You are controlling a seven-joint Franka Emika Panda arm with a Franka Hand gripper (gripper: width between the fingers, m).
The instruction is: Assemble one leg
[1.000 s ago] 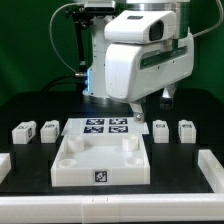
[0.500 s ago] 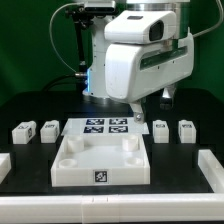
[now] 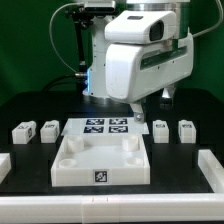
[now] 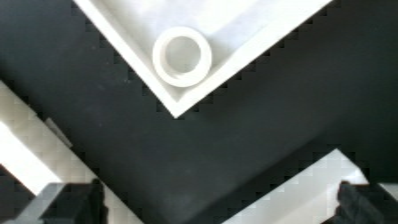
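The fingers (image 4: pixel 63 205) are seen spread apart, nothing held between them, beyond a corner of the white tray piece (image 3: pixel 75 168). On the black surface (image 3: pixel 30 152), one leg (image 3: pixel 160 129) is stood near the tray piece, at the exterior view's right, untouched. A second leg (image 3: pixel 186 130) is set further out.

outer-left leg (image 3: pixel 22 131) | inner-left leg (image 3: pixel 48 128) | inner-right leg (image 3: pixel 161 129) | outer-right leg (image 3: pixel 186 129) | small white blocks, marker faces showing; stood on bench (image 3: pixel 40 105), paired at exterior view's left and right
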